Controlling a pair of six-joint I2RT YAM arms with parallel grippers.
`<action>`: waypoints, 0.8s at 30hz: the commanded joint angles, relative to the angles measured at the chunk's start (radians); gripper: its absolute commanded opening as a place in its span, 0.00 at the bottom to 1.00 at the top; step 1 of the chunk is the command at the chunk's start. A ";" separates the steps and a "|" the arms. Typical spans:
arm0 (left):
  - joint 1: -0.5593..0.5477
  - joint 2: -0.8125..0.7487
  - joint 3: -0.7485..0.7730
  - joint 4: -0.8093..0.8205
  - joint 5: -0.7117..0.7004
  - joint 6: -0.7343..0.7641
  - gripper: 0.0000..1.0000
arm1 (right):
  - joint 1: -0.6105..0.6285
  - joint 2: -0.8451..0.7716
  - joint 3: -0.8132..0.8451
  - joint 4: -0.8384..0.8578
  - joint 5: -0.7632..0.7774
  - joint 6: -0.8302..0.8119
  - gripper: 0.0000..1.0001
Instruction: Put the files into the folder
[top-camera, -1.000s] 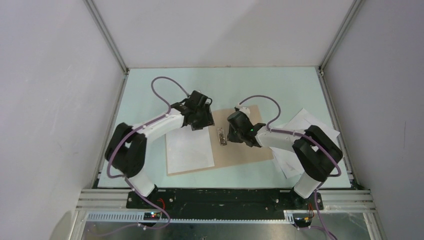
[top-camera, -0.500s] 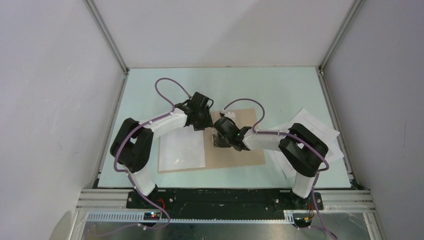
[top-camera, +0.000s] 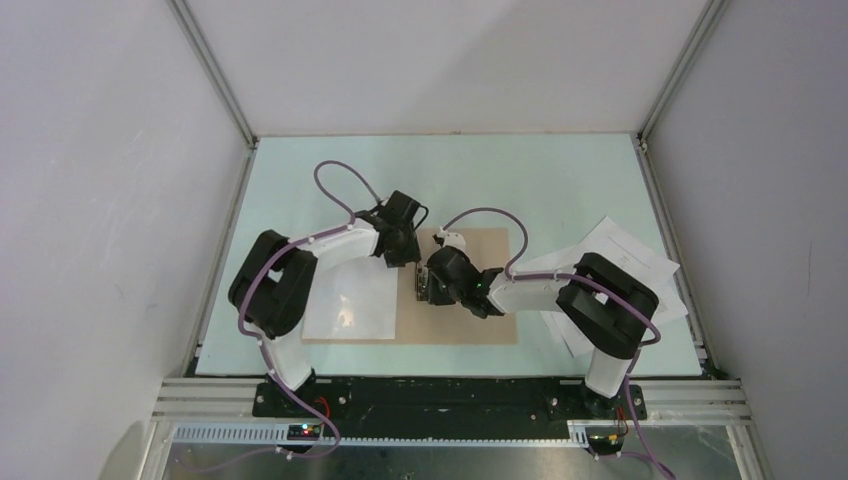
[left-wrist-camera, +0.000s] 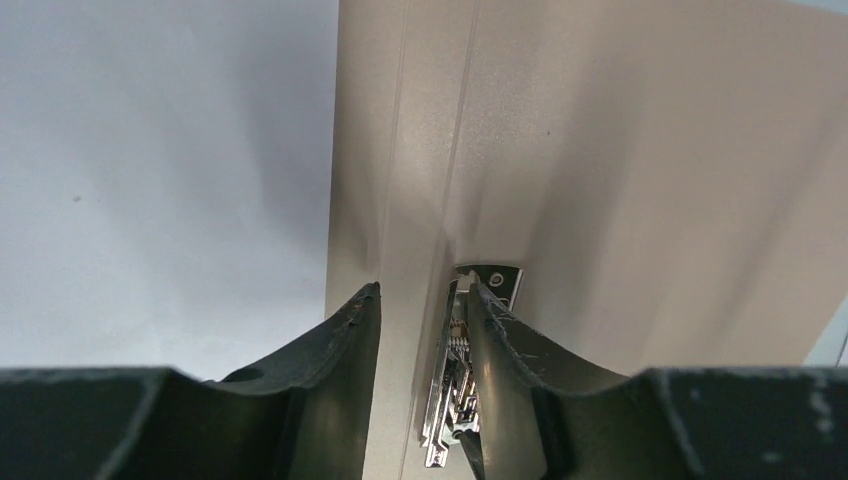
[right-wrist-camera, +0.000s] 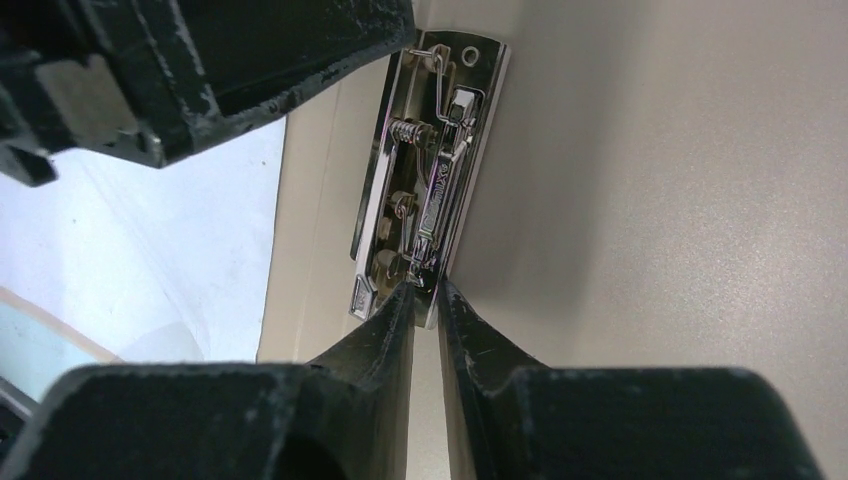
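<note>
1. A white sheet (top-camera: 350, 305), one of the files, lies on the left leaf of the open folder (top-camera: 480, 325), just outward of the left gripper. It looks placed but not clamped.
2. The left gripper (left-wrist-camera: 422, 300) has its jaws apart, astride the spine fold. The metal clip (right-wrist-camera: 425, 170) sits against the inner face of its right finger and the other finger is clear of it, so nothing is gripped. I judge it is there to steady the spine.
3. The right gripper (right-wrist-camera: 425, 292) meets the clip from the opposite end. Its fingers are drawn almost together with the lever's tip between them, but I cannot tell whether they actually pinch it. The likely aim is to raise the lever so sheets can slide beneath.
4. The remaining files (top-camera: 615, 238) lie fanned on the table well behind the right gripper, beside its arm and outside the folder.
5. The top view shows both leaves and the loose stack, but the two gripper heads partly hide the clip. The right wrist view shows its spring and lever, with the left gripper's body just beyond its far end. The left wrist view shows much of the clip, partly covered by the right finger.
</note>
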 joint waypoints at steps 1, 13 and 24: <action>-0.021 0.019 -0.004 0.019 -0.046 0.008 0.43 | -0.016 0.004 -0.064 -0.028 -0.040 -0.042 0.19; -0.080 0.005 -0.062 0.013 -0.143 -0.140 0.15 | -0.071 -0.054 -0.129 0.025 -0.056 -0.050 0.18; -0.153 -0.117 -0.185 0.004 -0.154 -0.388 0.00 | -0.096 -0.060 -0.143 0.056 -0.074 -0.057 0.17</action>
